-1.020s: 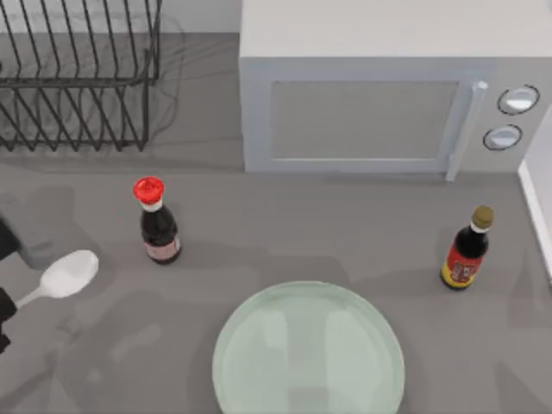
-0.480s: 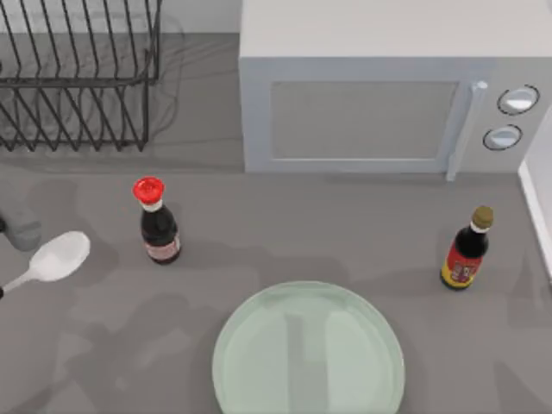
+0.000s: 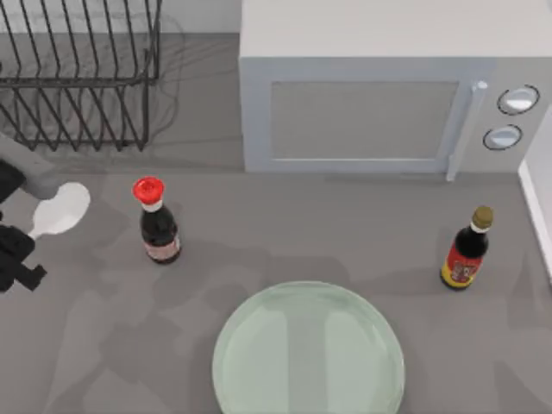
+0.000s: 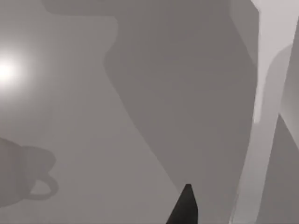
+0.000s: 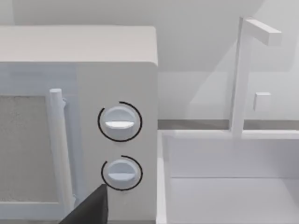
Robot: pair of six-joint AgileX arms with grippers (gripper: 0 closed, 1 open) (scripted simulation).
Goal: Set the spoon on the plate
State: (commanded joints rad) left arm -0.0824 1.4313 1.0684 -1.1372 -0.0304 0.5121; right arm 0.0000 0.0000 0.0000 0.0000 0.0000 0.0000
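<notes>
Not yet holding plain white spoon [image 3: 59,210] by slim handle, left gripper [image 3: 19,255] fingers near it at table's left edge. Spoon bowl points 1 o'clock. You'll carry toward 4 o'clock: round pale green glass plate [image 3: 308,349]. Right arm parked.

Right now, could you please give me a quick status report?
Left gripper at table's left edge, not yet holding spoon by its handle. Plate bare, front centre. Red-capped bottle stands between them.
</notes>
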